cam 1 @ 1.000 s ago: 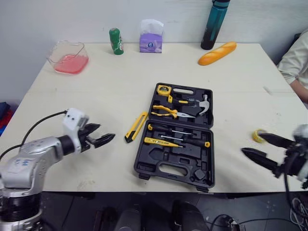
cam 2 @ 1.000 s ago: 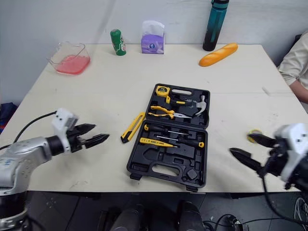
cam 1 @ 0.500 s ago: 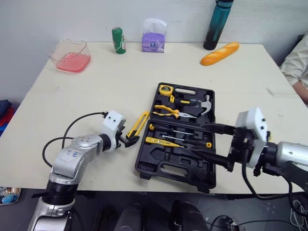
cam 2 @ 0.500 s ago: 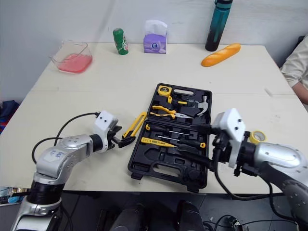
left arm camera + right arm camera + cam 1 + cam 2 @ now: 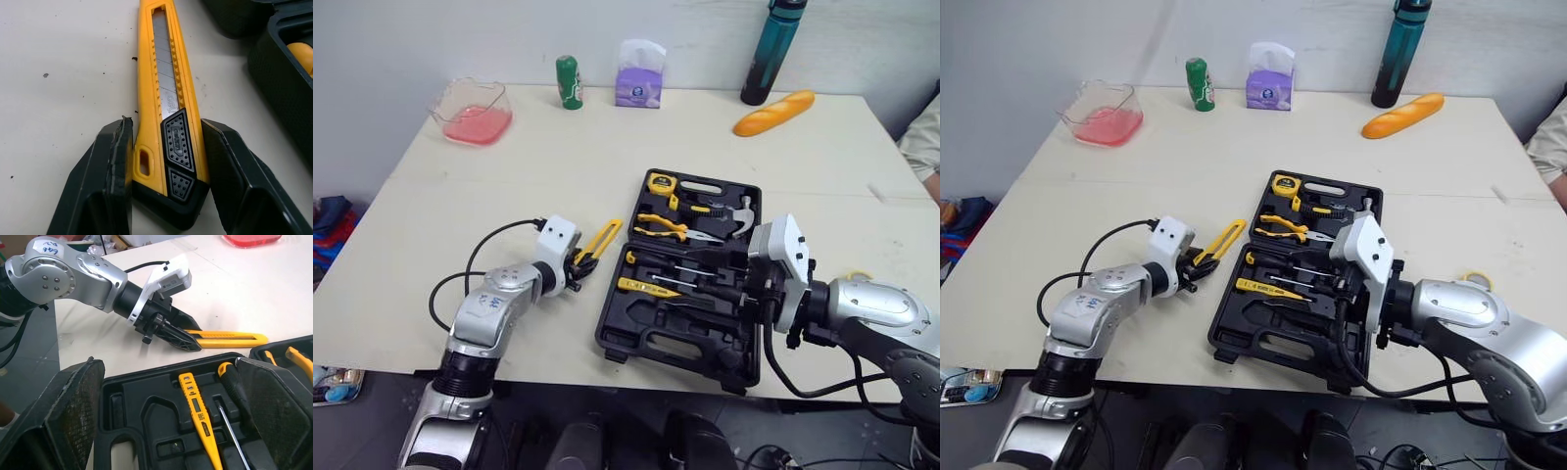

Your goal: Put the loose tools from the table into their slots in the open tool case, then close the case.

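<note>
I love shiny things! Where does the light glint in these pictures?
Left wrist view: the utility knife's metal blade gleams pale beyond the left gripper's fingers. Right wrist view: the screwdriver's thin shaft catches a bright line inside the tool case. Left eye view: soft, even light, only faint shadows on the table.

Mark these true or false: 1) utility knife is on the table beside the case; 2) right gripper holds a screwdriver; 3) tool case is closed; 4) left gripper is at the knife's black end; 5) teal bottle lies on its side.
1) True. The utility knife lies on the table, just off the tool case.
2) False. The right gripper is open over the case's lower half and holds nothing.
3) False. The case is open, with the hammer and tape measure seated in its lid.
4) True. The left gripper is at that end.
5) False. The teal bottle stands upright at the far edge.
</note>
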Robot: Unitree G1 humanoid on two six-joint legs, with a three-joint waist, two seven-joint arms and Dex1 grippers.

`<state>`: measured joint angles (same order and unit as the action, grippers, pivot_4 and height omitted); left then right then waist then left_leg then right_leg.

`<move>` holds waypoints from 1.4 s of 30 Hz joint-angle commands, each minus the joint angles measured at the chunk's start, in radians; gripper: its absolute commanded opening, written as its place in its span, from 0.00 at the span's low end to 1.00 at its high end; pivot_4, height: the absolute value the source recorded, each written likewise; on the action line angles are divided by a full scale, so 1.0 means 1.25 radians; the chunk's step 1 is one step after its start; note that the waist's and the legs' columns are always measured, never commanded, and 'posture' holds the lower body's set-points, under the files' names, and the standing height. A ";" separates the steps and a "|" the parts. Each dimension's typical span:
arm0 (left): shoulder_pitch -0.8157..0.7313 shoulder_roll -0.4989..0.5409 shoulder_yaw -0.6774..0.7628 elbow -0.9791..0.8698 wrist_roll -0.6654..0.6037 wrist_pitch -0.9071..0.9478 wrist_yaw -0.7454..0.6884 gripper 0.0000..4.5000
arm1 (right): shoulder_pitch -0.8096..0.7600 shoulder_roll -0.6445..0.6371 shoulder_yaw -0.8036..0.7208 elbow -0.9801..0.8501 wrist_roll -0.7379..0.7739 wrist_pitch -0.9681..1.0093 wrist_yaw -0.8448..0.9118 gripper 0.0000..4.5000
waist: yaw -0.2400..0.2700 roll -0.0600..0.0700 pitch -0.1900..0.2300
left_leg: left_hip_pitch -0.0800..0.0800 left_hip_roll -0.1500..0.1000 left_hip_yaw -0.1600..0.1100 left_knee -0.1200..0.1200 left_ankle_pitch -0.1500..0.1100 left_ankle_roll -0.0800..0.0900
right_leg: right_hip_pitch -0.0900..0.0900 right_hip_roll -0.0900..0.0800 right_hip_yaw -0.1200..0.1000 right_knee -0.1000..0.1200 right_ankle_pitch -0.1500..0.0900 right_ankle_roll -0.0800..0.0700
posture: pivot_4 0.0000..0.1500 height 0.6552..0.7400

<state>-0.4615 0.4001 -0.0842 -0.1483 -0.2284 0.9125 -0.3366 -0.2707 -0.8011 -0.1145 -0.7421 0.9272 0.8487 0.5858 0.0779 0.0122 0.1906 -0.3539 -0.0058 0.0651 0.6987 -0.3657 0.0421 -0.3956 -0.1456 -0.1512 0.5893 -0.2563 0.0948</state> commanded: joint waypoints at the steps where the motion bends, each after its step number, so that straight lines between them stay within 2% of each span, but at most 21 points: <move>1: 0.023 0.011 -0.008 0.033 0.003 0.014 -0.024 0.36 | -0.003 0.004 -0.006 -0.006 -0.011 -0.026 0.007 1.00 | -0.002 0.000 0.000 | 0.000 0.000 0.000 0.000 0.000 0.000 | 0.000 0.000 0.000 0.000 0.000 0.000 | 1.00 0.91; 6: -0.008 0.103 0.037 0.005 -0.024 -0.015 -0.125 0.36 | 0.005 -0.002 -0.016 -0.001 -0.018 -0.036 0.014 1.00 | -0.010 -0.001 0.000 | 0.000 0.001 0.000 0.000 0.000 0.000 | 0.000 0.000 -0.002 0.000 0.000 0.000 | 1.00 0.91; 11: -0.060 0.272 0.026 -0.029 -0.067 -0.111 -0.359 0.36 | 0.019 -0.019 -0.042 -0.006 -0.006 -0.031 0.029 1.00 | -0.027 -0.001 0.001 | -0.005 0.001 0.000 -0.001 0.000 -0.001 | -0.005 0.002 -0.003 0.001 0.000 0.000 | 1.00 0.91; 14: -0.105 0.339 -0.014 -0.042 -0.083 -0.165 -0.498 0.36 | 0.057 -0.052 -0.073 -0.011 0.001 -0.025 0.059 1.00 | -0.021 -0.001 0.001 | -0.013 0.001 0.000 0.000 0.001 0.000 | -0.012 0.004 -0.004 0.002 0.000 0.000 | 1.00 0.91; 16: -0.150 0.360 -0.058 -0.043 -0.083 -0.205 -0.591 0.36 | 0.107 -0.089 -0.110 -0.016 0.007 -0.016 0.092 1.00 | -0.016 -0.001 0.001 | -0.014 0.000 0.000 0.000 0.001 0.000 | -0.012 0.007 -0.005 0.000 0.000 0.000 | 1.00 0.91; 23: -0.267 0.258 -0.221 -0.012 -0.032 -0.272 -0.703 0.36 | 0.279 -0.155 -0.226 -0.038 -0.018 -0.014 0.134 1.00 | -0.013 -0.002 0.002 | -0.014 0.000 0.002 0.000 0.002 0.002 | -0.011 0.010 -0.006 -0.002 0.002 0.003 | 1.00 0.91; 29: -0.324 0.175 -0.325 0.061 0.032 -0.294 -0.735 0.36 | 0.388 -0.118 -0.279 -0.107 -0.010 -0.016 0.085 1.00 | -0.020 -0.003 0.002 | -0.013 0.001 0.002 0.000 0.003 0.001 | -0.011 0.011 -0.004 0.001 0.002 0.003 | 1.00 0.91; 35: -0.336 0.133 -0.377 0.105 0.078 -0.326 -0.762 0.36 | 0.507 -0.095 -0.326 -0.164 -0.030 -0.020 0.059 1.00 | -0.019 -0.003 0.002 | -0.013 0.001 0.002 0.001 0.004 0.001 | -0.011 0.010 -0.004 0.001 0.002 0.002 | 1.00 0.91; 42: -0.325 0.090 -0.379 0.126 0.092 -0.315 -0.765 0.36 | 0.546 -0.084 -0.360 -0.190 -0.015 -0.018 0.025 1.00 | -0.019 -0.003 0.002 | -0.013 0.001 0.000 0.001 0.004 0.002 | -0.011 0.010 -0.001 0.001 0.002 0.002 | 1.00 0.91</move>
<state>-0.8601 0.5157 -0.5700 0.0191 -0.1127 0.5168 -1.2828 0.4073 -0.9113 -0.5310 -0.9235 0.8904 0.8324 0.6242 0.0546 0.0080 0.1935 -0.3706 -0.0050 0.0649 0.7000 -0.3606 0.0441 -0.4094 -0.1334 -0.1511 0.5908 -0.2538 0.0975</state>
